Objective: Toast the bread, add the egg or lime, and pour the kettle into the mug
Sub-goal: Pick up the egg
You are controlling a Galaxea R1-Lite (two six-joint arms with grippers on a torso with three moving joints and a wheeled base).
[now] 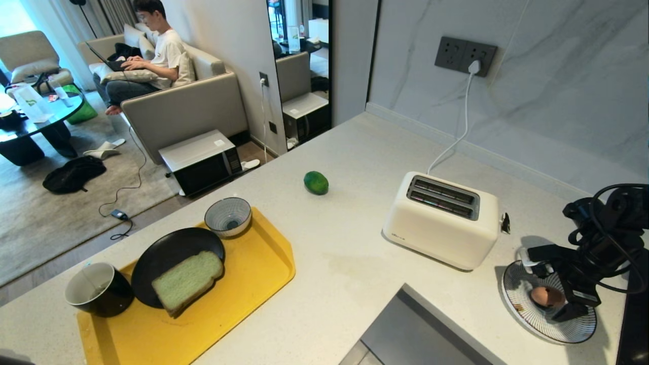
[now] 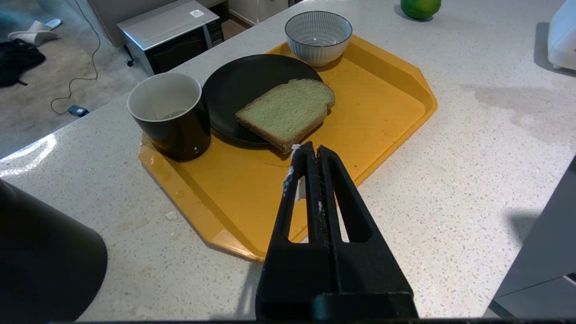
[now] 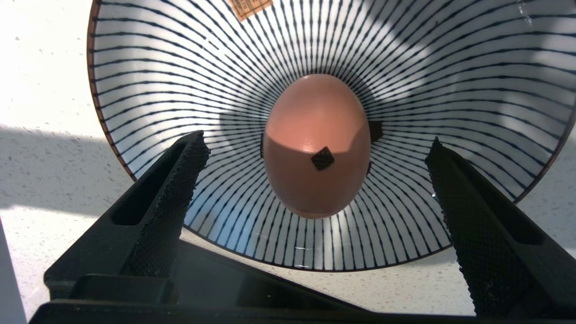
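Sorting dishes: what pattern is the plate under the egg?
White plate with thin dark radiating lines; clearest in right wrist view.

Matte black arm (image 1: 603,238) — looped cables, textured fingers (image 3: 180,180)

Green bread (image 1: 188,280) lies flat on a black plate (image 1: 167,256), black mug (image 1: 98,289) at its 9 o'clock. Lime (image 1: 316,182) sits at 1 o'clock; egg (image 1: 545,296) in a striped dish (image 1: 517,289) at 3 o'clock.

Our head view looks down across the counter (image 1: 355,253); both wrist views sit nearer, the right closest above the egg (image 3: 316,146).
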